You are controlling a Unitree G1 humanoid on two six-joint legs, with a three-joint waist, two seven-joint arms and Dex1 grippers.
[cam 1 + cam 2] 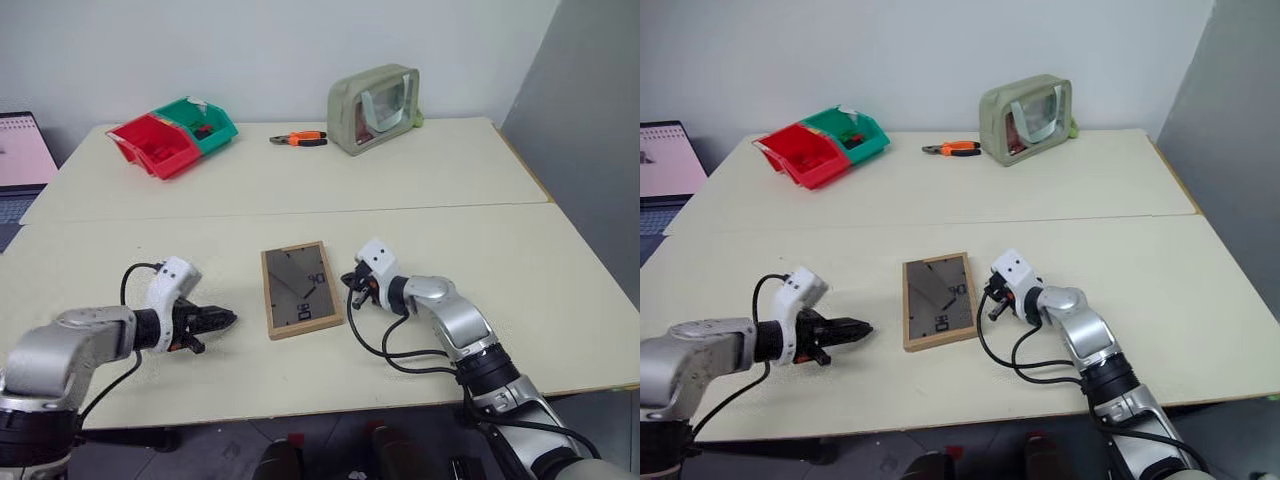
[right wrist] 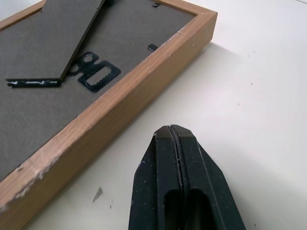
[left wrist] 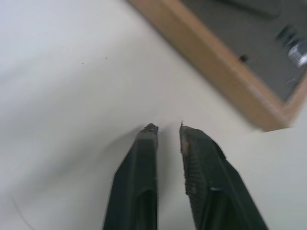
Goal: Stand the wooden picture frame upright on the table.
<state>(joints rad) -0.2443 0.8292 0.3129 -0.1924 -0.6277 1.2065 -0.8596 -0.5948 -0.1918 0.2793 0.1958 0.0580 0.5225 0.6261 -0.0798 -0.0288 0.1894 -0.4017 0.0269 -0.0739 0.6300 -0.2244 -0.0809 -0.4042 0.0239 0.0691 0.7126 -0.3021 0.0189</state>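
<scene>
The wooden picture frame (image 1: 302, 289) lies flat on the table (image 1: 520, 260), back side up, so you see the dark backing, the fold-out stand (image 2: 53, 43) resting flat against it, and a small black hanger plate (image 2: 96, 74). It sits between your two grippers. The right gripper (image 2: 173, 132) is just beside the frame's long edge, apart from it, with its fingers pressed fully together and holding nothing. The left gripper (image 3: 165, 129) is on the other side, near a corner of the frame but not touching; its fingers (image 3: 201, 163) stand a narrow gap apart and are empty.

By my judgement, the task is at an early step: the frame is not lifted and the stand is not opened. The next move calls for you to open the right gripper, because closed fingers cannot take the edge. Then you need one gripper to hold the frame rim while the other pulls the stand outward, before you tip the frame up onto its lower edge.

I cannot read any brand or writing on the frame back. Beyond the grippers, on the far table section, are the red and green bins (image 1: 172, 137), orange-handled pliers (image 1: 300, 139) and a pale green pouch (image 1: 374, 108); no label there is readable.
</scene>
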